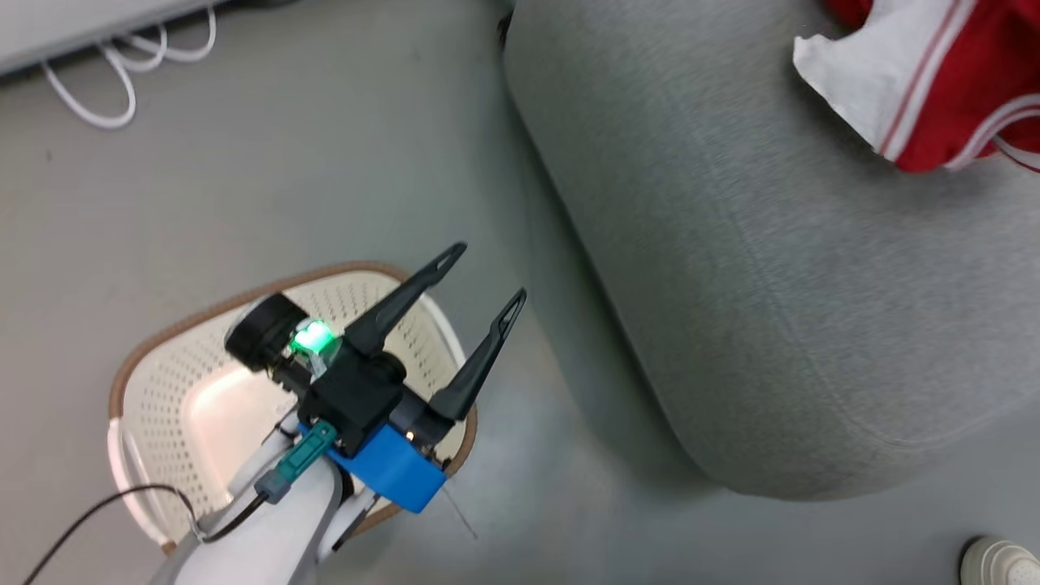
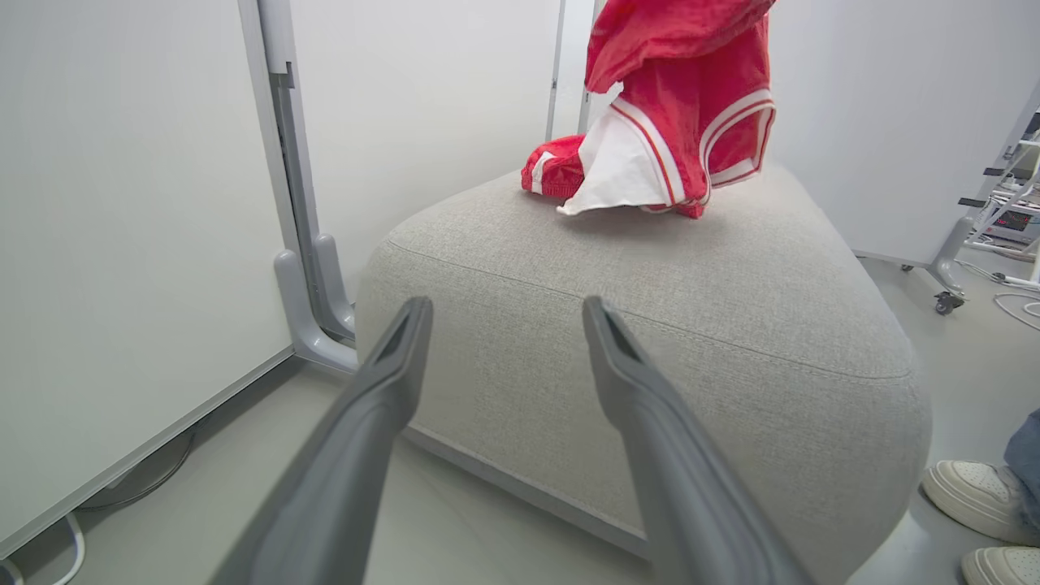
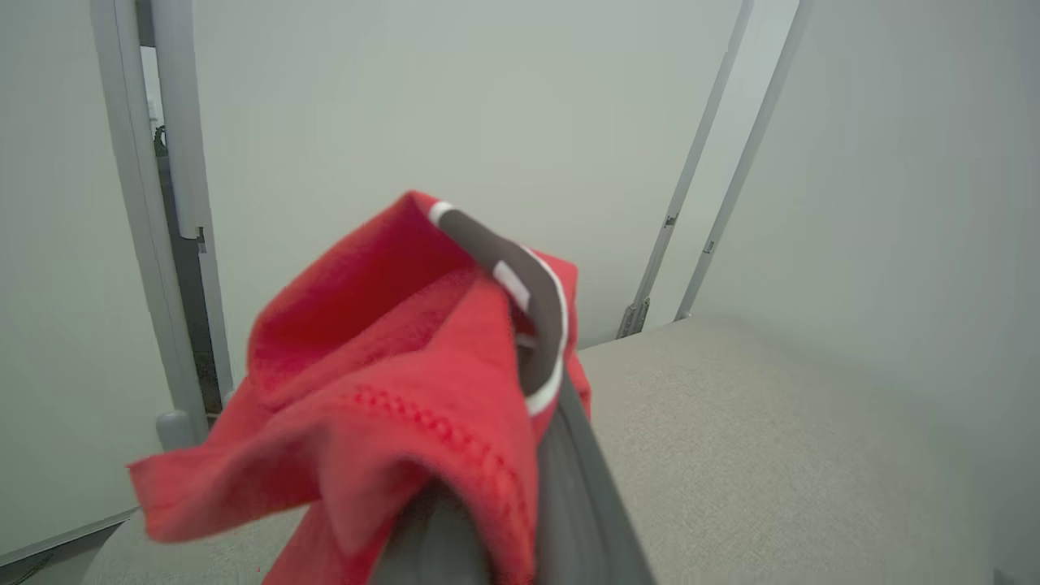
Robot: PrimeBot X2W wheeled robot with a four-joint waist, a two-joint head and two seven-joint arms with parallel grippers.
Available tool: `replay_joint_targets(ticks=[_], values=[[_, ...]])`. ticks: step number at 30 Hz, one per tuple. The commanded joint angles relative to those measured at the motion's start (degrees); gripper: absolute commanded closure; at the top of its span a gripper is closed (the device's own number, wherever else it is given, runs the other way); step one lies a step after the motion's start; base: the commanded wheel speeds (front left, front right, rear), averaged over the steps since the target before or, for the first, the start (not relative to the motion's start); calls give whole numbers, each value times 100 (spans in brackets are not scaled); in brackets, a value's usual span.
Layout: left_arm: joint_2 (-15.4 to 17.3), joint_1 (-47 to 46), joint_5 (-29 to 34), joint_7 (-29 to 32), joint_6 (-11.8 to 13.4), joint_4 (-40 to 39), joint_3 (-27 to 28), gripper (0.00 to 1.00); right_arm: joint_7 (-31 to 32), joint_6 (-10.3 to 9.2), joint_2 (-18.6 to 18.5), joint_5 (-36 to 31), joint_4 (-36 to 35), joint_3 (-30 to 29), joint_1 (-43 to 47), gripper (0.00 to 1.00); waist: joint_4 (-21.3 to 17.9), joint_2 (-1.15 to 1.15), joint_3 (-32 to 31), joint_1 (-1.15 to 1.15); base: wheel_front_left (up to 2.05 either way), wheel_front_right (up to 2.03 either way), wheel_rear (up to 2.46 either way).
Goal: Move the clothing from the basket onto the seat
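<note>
At the lower left of the head view, the left end effector (image 1: 488, 272) hovers above an oval, cream-white, perforated plastic basket (image 1: 162, 382) with a brown rim, which stands on the floor. Its two long dark fingers are spread wide and hold nothing. Just beyond, to the right, lies the large grey fabric-upholstered seat (image 1: 772, 284). At the upper right, soft red, white-striped clothing (image 1: 934, 73) touches the seat's top, and its upper part is pinched in the closed right end effector (image 3: 536, 357).

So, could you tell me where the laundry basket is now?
In the head view the basket sits on the floor at the lower left, partly covered by the left gripper, with the sofa to its right.
</note>
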Motion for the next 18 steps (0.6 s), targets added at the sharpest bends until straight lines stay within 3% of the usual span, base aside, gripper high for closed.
replay_joint_targets(ticks=[1,6,13,14,15,16,17,18], values=[[47,-142,26,14,-23,-56,-18,0,-99,-3,34,-19,112,-102,7,100,446,0,636,-1,0,0,0],[76,-487,119,20,-23,-169,-120,0,-526,-2,170,-37,727,-647,312,100,679,0,1049,-1,0,0,0],[8,-581,109,-42,36,-122,-137,0,-992,-3,321,-331,1496,-821,579,100,835,0,1019,-1,0,0,0],[3,-543,91,-54,49,-111,-129,0,-1037,-3,326,-374,1576,-835,593,76,842,0,964,-1,0,0,0],[-10,-500,67,-70,60,-93,-123,0,-1074,-3,316,-427,1640,-838,608,60,850,0,903,-1,0,0,0],[-25,-448,44,-67,57,-59,-119,0,-1115,-3,308,-505,1688,-796,629,18,861,0,823,-1,0,0,0],[-41,-396,19,-72,66,-18,-113,0,-1145,-3,302,-566,1729,-751,649,0,874,0,730,-1,0,0,0],[-63,-346,-15,-86,77,22,-102,0,-1167,-3,282,-627,1770,-729,685,0,886,0,620,-1,0,0,0]])
